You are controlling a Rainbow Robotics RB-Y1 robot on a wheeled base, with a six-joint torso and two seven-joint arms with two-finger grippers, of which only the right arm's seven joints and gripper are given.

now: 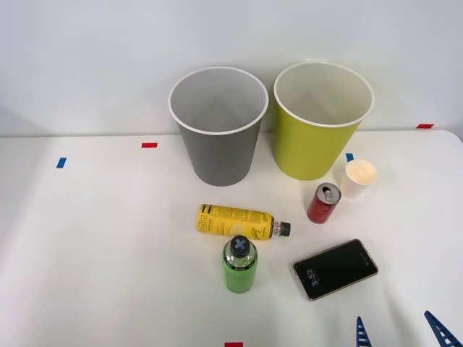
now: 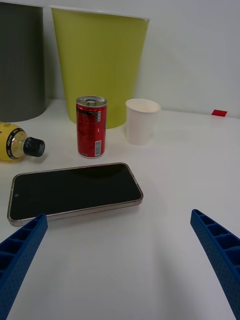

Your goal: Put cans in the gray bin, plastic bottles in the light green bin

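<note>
A short red can (image 1: 323, 203) (image 2: 91, 127) stands upright in front of the light green bin (image 1: 311, 148) (image 2: 100, 65). The gray bin (image 1: 217, 155) (image 2: 20, 60) stands to its left, both at the back of the table. A yellow-label bottle (image 1: 235, 222) (image 2: 15, 142) lies on its side with its black cap toward the can. A bright green bottle (image 1: 240, 265) stands upright just in front of it. My right gripper (image 1: 401, 334) (image 2: 119, 220) is open and holds nothing, low at the table's front right, nearer than the phone and facing the can.
A black smartphone (image 1: 336, 269) (image 2: 75, 190) lies flat between the gripper and the can. A white paper cup (image 1: 359, 178) (image 2: 141, 121) stands right of the can. Red and blue tape marks dot the white table (image 1: 108, 238).
</note>
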